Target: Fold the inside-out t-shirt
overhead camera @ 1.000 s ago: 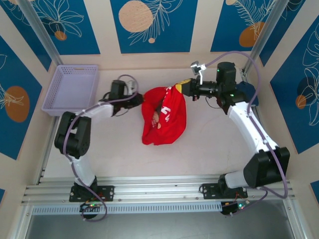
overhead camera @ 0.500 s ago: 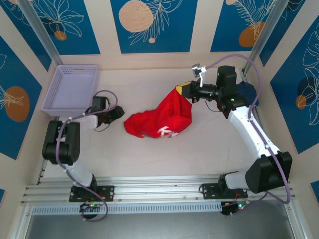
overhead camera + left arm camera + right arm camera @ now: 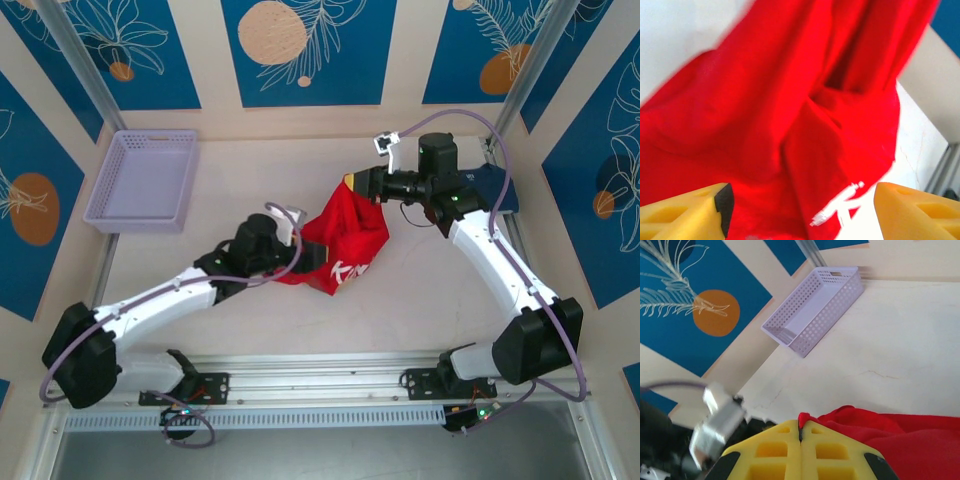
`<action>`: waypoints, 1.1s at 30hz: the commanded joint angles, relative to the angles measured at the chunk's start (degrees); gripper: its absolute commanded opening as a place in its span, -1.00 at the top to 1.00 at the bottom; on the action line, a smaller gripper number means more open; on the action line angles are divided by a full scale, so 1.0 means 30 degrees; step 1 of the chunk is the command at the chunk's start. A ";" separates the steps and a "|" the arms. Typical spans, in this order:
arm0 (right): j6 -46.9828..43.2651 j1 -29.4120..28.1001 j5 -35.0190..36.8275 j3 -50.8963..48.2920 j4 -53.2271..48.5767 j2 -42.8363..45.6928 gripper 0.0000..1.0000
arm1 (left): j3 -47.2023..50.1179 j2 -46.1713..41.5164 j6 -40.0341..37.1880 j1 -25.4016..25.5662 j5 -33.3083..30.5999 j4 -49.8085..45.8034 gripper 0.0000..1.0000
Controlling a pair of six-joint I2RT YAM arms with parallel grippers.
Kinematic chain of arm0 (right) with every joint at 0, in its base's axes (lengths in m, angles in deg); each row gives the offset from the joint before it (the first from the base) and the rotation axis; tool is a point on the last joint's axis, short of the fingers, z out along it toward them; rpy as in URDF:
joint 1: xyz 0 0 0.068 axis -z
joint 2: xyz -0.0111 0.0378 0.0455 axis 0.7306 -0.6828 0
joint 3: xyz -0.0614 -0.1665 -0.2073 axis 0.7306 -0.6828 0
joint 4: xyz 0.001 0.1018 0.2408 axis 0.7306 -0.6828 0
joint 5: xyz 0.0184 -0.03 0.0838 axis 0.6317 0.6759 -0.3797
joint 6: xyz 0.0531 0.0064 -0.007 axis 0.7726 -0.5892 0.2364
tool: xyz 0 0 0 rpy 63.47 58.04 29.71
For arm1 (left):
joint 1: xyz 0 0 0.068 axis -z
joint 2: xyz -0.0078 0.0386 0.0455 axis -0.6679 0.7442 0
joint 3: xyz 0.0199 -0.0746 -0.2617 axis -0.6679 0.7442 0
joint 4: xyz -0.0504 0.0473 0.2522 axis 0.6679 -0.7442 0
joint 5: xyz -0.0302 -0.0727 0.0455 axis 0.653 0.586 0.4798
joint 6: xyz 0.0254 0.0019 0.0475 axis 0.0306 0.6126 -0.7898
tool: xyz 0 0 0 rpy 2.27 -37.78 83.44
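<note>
right gripper (image 3: 361, 187) pinches an edge of the red t-shirt (image 3: 350, 228) aloft, left gripper (image 3: 800, 212) gapes wide at its hanging folds; risk: closing on several layers, bunching the cloth.

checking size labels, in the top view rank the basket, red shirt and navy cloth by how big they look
1. basket
2. red shirt, bunched up, nearly as big, so a close call
3. navy cloth, mostly hidden behind the right arm

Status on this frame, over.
Right gripper shut on red t-shirt, one edge held up. Left gripper open at its lower edge. Lavender basket apart, nothing blocking.
</note>
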 commanded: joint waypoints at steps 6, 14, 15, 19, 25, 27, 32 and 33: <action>0.2906 -0.0232 0.1642 0.1600 0.0061 0.0522 1.00 | -0.1582 0.3280 -0.0159 0.1118 0.1342 0.1916 0.30; 0.3705 0.1341 0.2743 0.3055 -0.0327 0.2210 1.00 | 0.0691 0.0002 -0.2689 -0.1377 -0.2586 -0.0673 1.00; 0.3811 0.1533 0.2918 0.3111 -0.0290 0.2431 1.00 | 0.1355 -0.0877 -0.2764 -0.1888 -0.3098 -0.0844 1.00; 0.3900 0.1649 0.3388 0.2766 -0.0134 0.2838 1.00 | 0.4147 -0.3389 -0.2263 -0.4377 -0.4016 -0.1485 1.00; 0.4299 0.1165 0.2398 -0.0210 0.1560 0.2605 1.00 | 0.4678 -0.3436 -0.1989 -0.4787 -0.5622 -0.3343 1.00; 0.4254 0.0832 0.1992 -0.0899 0.1720 0.2321 1.00 | 0.4374 -0.3337 -0.1956 -0.4786 -0.5841 -0.3924 0.66; 0.4400 0.0413 0.1646 -0.2135 0.1878 0.2057 1.00 | 0.4167 -0.4564 -0.1736 -0.4644 -0.4144 -0.3359 0.10; 0.4400 0.0391 0.1649 -0.2255 0.1849 0.2043 1.00 | 0.4225 -0.4843 -0.1846 -0.4587 -0.3311 -0.2882 0.03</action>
